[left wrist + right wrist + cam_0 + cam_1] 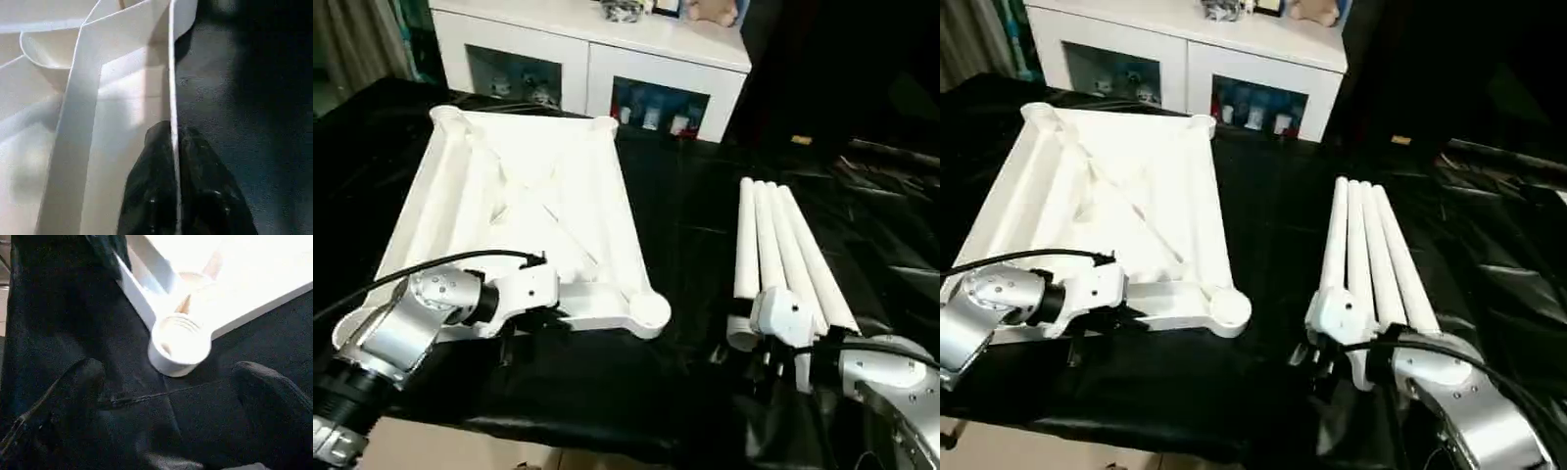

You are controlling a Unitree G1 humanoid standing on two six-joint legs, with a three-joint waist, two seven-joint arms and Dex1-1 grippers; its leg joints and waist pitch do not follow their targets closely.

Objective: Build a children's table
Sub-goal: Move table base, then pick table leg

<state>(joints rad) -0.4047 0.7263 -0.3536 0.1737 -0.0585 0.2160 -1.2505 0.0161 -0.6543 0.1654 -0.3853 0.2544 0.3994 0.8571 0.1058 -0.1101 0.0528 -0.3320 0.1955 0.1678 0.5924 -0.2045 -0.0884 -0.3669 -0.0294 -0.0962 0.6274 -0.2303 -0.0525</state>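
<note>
The left claw [173, 196] is pinched on the thin near rim of the table top [524, 196], one black finger [149, 196] inside the wall and the other outside it. The right claw [166, 396] stands spread wide, holding nothing; it hovers over the black-draped surface [685, 245] near the table top's near right corner socket [178, 345], with cloth showing between them (the socket's ringed inside is plain from the right wrist).

The table top lies upside down on the surface in front of the left arm, its raised rim up and crossing ribs visible across the white underside, with a rounded socket at each corner that shows. The four legs [783, 250] lie well apart from it, to its right, side by side and touching, long white tubes running away from the robot; their near ends sit just beside the right wrist.

Beyond the surface stands a white cabinet [592, 59] with glass doors
</note>
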